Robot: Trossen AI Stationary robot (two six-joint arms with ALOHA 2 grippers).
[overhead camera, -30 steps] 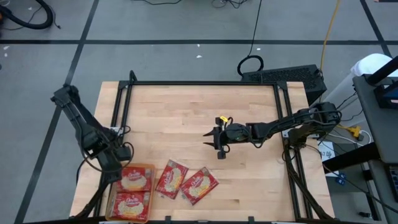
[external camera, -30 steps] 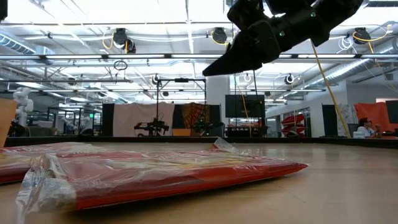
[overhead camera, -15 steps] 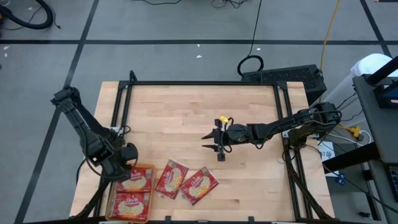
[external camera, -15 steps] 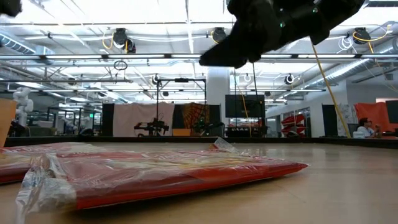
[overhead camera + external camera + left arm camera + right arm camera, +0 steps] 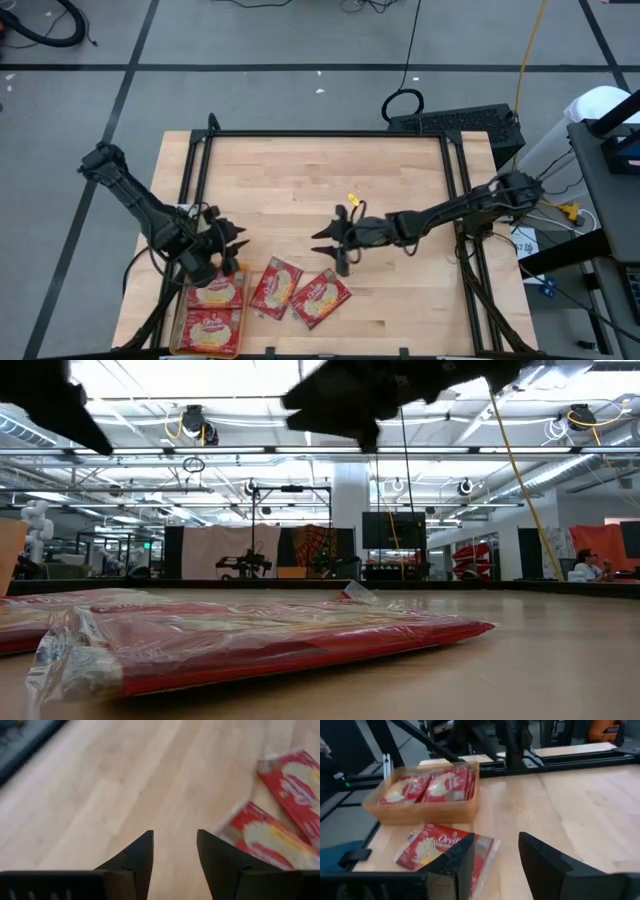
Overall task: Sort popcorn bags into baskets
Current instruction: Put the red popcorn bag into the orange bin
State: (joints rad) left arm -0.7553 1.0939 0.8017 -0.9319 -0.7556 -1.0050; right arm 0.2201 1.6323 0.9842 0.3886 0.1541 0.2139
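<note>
The right gripper hung open above two loose popcorn bags on the desk; it needed a flat, centred descent. The left gripper, open and empty, hovered by the basket.

High view: overhead, straight down, whole table in frame. Low view: tabletop height, level, close on packets, room behind. Wrist views: forward past own fingers, close to wood. Right wrist and high share basket, loose packets.
</note>
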